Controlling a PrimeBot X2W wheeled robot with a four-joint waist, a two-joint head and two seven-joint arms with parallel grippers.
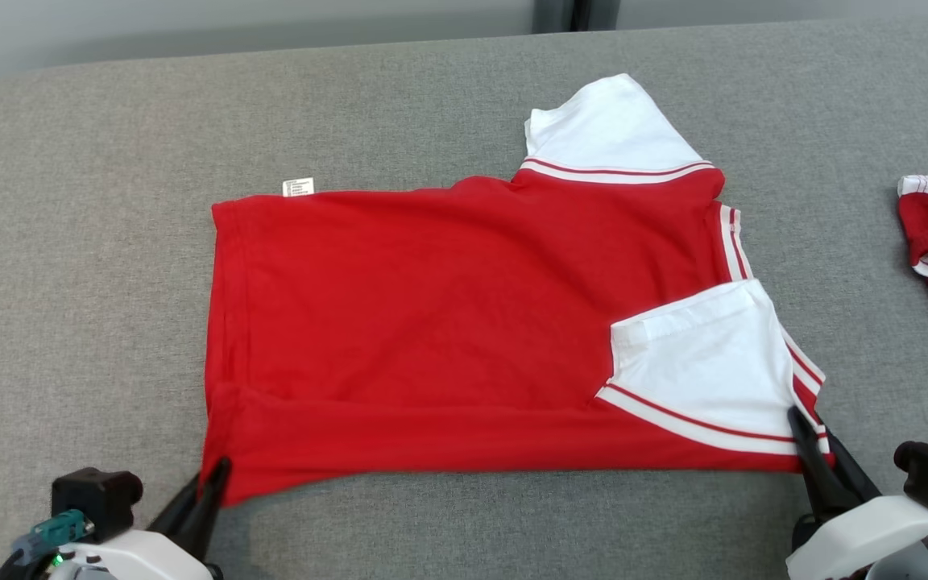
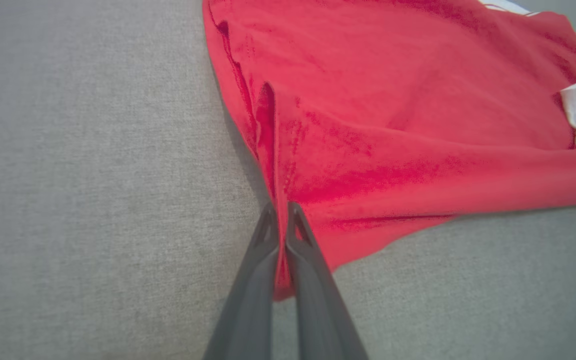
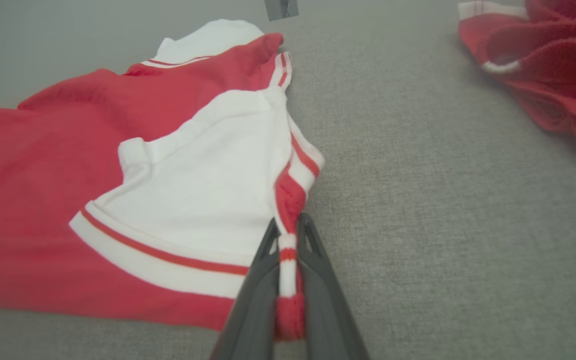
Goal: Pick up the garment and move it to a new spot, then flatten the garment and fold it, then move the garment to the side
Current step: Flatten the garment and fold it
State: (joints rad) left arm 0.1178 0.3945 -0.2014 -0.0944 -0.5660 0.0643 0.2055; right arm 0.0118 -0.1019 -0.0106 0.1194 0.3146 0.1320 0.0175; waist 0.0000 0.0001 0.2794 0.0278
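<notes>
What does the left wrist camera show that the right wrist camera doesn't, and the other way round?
Left wrist: the left tool shut on the hem corner of the red-and-white cloth T-shirt. Right wrist: the right tool shut on its striped trim edge, plus a crumpled red-and-white garment lying apart. Both: the T-shirt's red body, its folded-in white sleeve, the grey fabric-covered surface.

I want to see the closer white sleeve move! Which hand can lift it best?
Right. The right hand pinches the shirt beside that sleeve; the left hand pinches the far corner.
</notes>
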